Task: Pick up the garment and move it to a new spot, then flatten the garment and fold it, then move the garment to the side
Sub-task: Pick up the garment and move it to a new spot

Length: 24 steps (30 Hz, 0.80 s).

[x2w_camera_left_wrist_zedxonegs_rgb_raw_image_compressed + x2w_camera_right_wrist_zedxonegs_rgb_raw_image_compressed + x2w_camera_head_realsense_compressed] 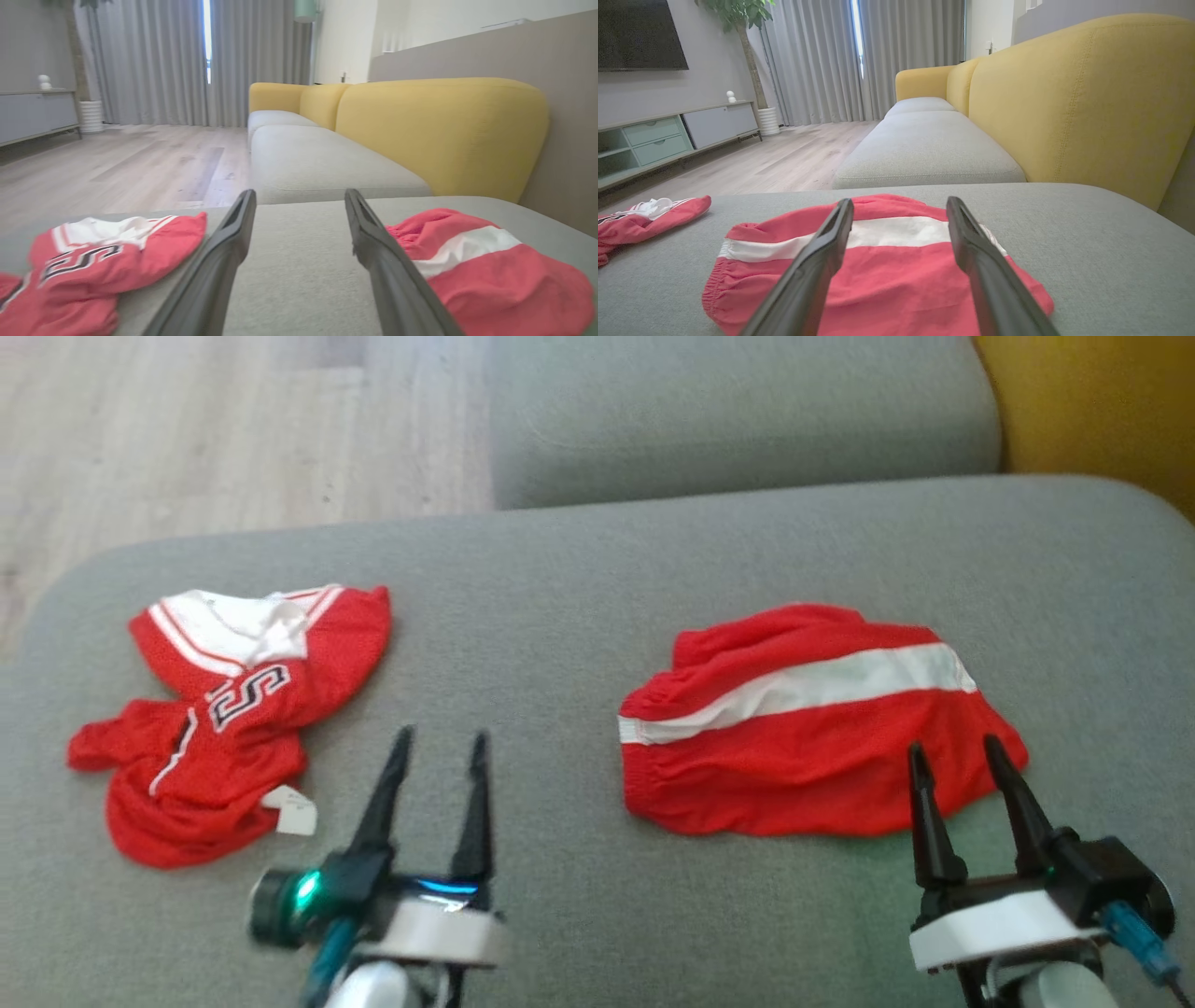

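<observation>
- The grey sofa cushion (579,616) carries everything here. A second grey cushion (738,420) lies beyond it, and the yellow backrest (1092,401) rises on the robot's right.
- The pale wooden floor (187,429) shows past the cushion's far left edge.
- The red shorts (803,765) lie on the right half of the cushion, spread fairly flat. The elastic waistband faces the middle of the cushion, and a white stripe (822,686) runs across them.
- The red jersey (243,728) lies on the left half, well apart from the shorts. It is crumpled in a heap, with white trim bunched at its far end and black-and-white lettering on top.
- The left gripper (441,737) hovers over bare cushion between the two garments, just beside the jersey's near right edge. Its fingers (233,233) are spread wide and released, with nothing between them.
- The right gripper (954,744) is at the near right edge of the shorts, its fingers also spread wide and gripping nothing. In the right wrist view they point out over the shorts. Whether the tips touch the cloth cannot be told.
- A small white tag (291,810) sticks out from the jersey's near edge onto the cushion.
</observation>
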### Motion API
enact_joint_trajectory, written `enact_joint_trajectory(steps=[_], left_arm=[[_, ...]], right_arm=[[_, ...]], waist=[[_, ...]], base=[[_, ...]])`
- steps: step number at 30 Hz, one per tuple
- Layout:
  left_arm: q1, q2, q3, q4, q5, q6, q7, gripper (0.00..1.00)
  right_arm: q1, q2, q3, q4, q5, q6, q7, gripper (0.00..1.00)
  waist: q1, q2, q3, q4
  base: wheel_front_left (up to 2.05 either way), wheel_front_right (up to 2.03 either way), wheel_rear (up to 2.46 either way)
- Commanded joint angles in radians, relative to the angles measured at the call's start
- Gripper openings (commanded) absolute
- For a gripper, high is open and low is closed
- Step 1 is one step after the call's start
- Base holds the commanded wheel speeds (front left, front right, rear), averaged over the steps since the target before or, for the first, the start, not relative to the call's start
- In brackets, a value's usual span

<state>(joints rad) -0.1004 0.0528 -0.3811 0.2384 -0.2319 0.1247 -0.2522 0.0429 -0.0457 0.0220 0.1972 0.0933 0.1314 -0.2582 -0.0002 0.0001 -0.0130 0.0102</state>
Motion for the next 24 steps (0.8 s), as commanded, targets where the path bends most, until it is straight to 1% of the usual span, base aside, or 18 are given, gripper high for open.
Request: enact_joint_trajectory(steps=[1,5,6,9,10,14,16,24], left_arm=[[0.017,0.001,0.075,-0.073,0.008,0.009,-0.009,1.00],[0.134,-0.001,0.143,-0.185,0.041,-0.007,-0.009,1.00],[0.134,-0.001,0.143,-0.185,0.041,-0.007,-0.009,1.00],[0.207,-0.002,0.169,-0.239,0.074,-0.017,-0.009,1.00],[0.226,-0.002,0.176,-0.250,0.089,-0.014,-0.009,1.00],[0.269,-0.002,0.185,-0.250,0.129,-0.006,-0.009,1.00],[0.276,-0.002,0.187,-0.246,0.131,0.000,-0.009,1.00],[0.276,-0.002,0.173,-0.226,0.149,-0.007,-0.009,1.00]], right_arm=[[-0.004,-0.005,0.020,-0.038,-0.001,-0.001,-0.004,1.00],[0.038,-0.005,0.009,-0.055,0.010,-0.001,-0.004,1.00],[0.038,-0.005,0.009,-0.055,0.010,-0.001,-0.004,1.00],[0.069,-0.005,0.003,-0.066,0.014,-0.001,-0.004,1.00],[0.078,-0.005,0.003,-0.070,0.015,-0.001,-0.004,1.00],[0.101,-0.005,0.002,-0.079,0.018,-0.001,-0.004,1.00],[0.104,-0.005,0.012,-0.080,0.015,-0.001,-0.004,1.00],[0.109,-0.005,0.019,-0.079,0.005,-0.001,-0.004,1.00]], waist=[[0.0002,-0.0001,-0.028,0.018],[0.0002,-0.0001,-0.052,0.024],[0.0002,-0.0001,-0.052,0.024],[0.0002,-0.0001,-0.065,0.031],[0.0002,-0.0001,-0.067,0.033],[0.0002,-0.0001,-0.074,0.037],[0.0002,-0.0001,-0.075,0.036],[0.0002,-0.0001,-0.076,0.039]], base=[[0.00,0.00,0.00],[0.00,0.00,0.00],[0.00,0.00,0.00],[0.00,0.00,0.00],[0.00,0.00,0.00],[0.00,0.00,0.00],[0.00,0.00,0.00],[0.00,0.00,0.00]])
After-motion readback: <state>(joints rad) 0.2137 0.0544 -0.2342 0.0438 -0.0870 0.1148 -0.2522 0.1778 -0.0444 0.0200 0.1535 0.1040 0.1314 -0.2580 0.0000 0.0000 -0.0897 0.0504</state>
